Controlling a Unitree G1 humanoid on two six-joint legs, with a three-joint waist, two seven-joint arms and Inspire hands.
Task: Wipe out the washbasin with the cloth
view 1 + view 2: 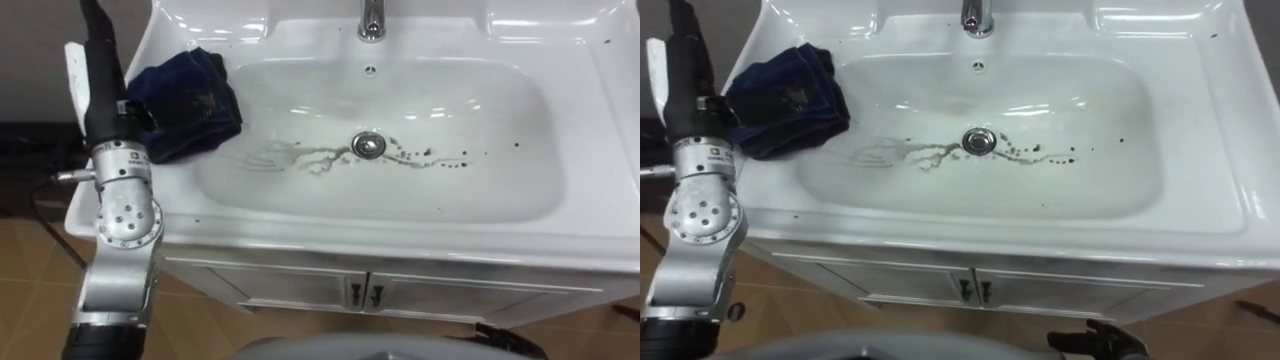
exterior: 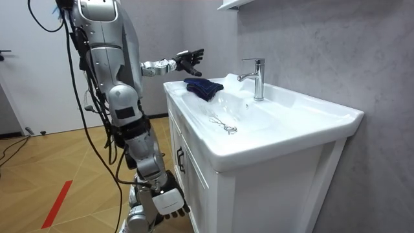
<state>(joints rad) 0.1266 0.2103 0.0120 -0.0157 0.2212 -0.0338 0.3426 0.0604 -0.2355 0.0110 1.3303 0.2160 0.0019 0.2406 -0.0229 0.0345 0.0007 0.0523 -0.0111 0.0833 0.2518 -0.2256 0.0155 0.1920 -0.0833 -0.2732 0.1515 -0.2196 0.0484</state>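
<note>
Room view: left hand (image 2: 188, 61) (apparently open)

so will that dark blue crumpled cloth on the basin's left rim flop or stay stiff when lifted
Probably floppy: the dark blue cloth lies bunched in soft folds. Pushed, it would likely slide on the glossy white basin rim.

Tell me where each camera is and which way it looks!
Left eye view: on the robot's head, looking down into the basin; its left arm shows at the left, with the left hand near the cloth.
Right eye view: same head, slightly to the right, same downward look; the right hand is at the bottom edge.
Room view: stands off to one side, facing the robot's arms at the basin, left hand held out open.
Shared: all three show basin, cloth and tap.
</note>
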